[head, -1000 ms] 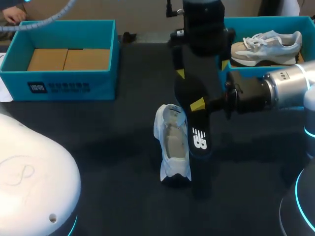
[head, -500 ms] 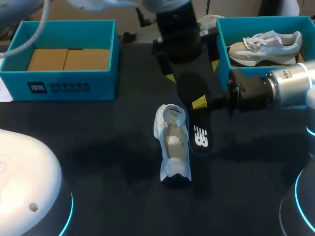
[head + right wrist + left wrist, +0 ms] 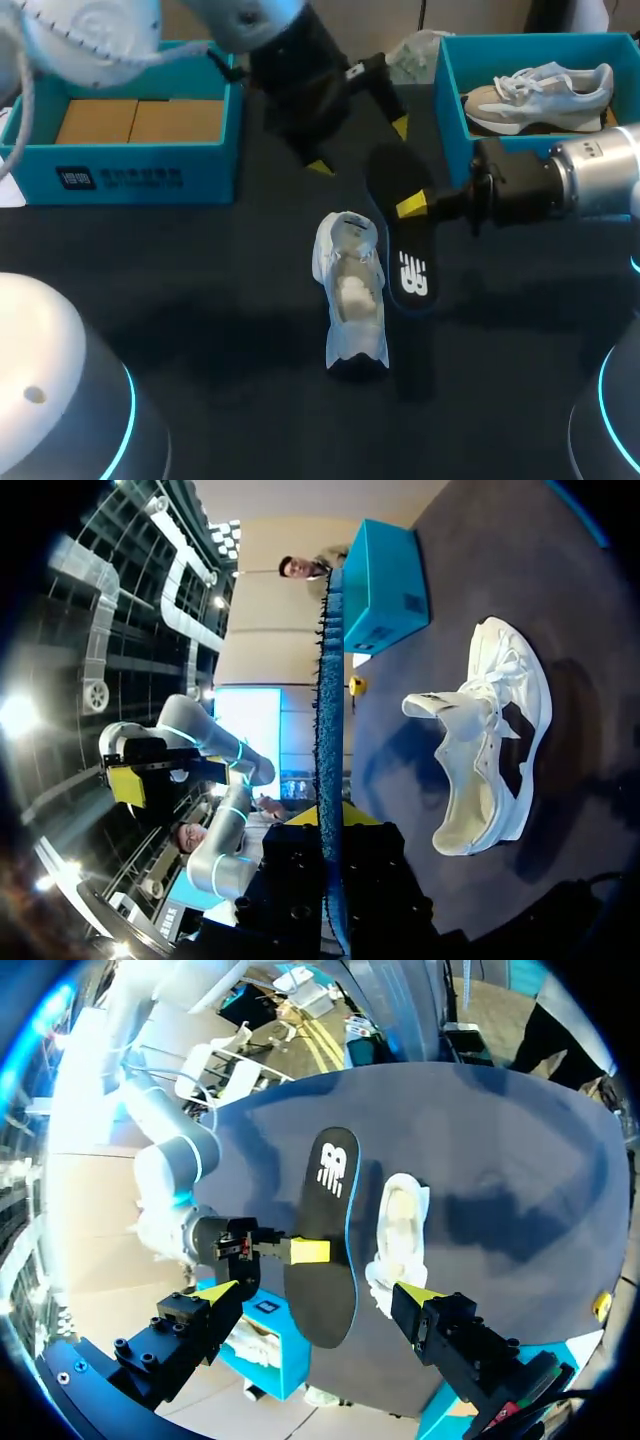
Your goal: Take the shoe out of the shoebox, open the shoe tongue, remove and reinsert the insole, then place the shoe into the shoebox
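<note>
A white shoe lies on the dark table, opening up. Just to its right, my right gripper is shut on a black insole, which is held roughly level, well above the table. My left gripper is open and empty, above and behind the insole and apart from it. The left wrist view looks down past my left gripper onto the insole and shoe. From my right gripper the insole shows edge-on, with the shoe beside it.
A blue shoebox at the back right holds a grey and white shoe. Another blue box at the back left holds cardboard. My left arm's base dome fills the near left corner.
My left arm has drawn back from the insole, going up and to the left. The right gripper keeps hold of the insole, which has shifted only slightly. The shoe has not moved.
</note>
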Controlling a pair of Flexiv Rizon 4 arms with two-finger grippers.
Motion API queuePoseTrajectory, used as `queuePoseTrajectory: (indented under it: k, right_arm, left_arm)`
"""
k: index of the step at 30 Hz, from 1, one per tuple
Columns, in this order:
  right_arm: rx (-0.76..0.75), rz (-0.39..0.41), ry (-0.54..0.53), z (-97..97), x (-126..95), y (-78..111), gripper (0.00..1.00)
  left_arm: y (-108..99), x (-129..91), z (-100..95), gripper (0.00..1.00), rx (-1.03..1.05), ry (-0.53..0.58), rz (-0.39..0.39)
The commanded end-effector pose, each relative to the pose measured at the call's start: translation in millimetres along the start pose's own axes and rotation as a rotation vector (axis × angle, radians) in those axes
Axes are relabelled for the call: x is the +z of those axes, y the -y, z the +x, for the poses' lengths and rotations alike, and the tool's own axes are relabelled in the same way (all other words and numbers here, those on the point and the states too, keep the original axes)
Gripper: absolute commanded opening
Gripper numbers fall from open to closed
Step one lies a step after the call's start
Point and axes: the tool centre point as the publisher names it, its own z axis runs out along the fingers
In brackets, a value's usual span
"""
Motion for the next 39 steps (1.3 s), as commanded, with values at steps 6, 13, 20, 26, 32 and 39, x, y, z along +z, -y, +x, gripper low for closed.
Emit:
queuePoseTrajectory:
  k: [6,13,20,26,32,39]
  right_arm:
    - [0.001,-0.018,0.008,4.8,-7,4.0,0.0]
    - [0.002,-0.021,0.012,6.4,-10,2.8,0.0]
    - [0.0,-0.027,0.01,6.5,-13,2.0,0.0]
    - [-0.002,-0.035,0.008,7.1,-15,2.4,0.0]
    - [-0.003,-0.042,0.005,6.6,-17,4.1,0.0]
    - [0.022,-0.055,0.003,6.6,-19,7.6,0.0]
  left_arm:
    - [7,-13,12.0,1.0,0.007,0.529,-0.026]
    - [10,-20,12.0,1.0,0.023,0.582,-0.022]
    - [9,-25,21.7,1.0,0.055,0.624,-0.016]
    - [11,-29,27.4,1.0,0.078,0.665,-0.009]
    - [11,-29,27.4,1.0,0.078,0.665,-0.009]
    - [11,-29,27.4,1.0,0.078,0.665,-0.009]
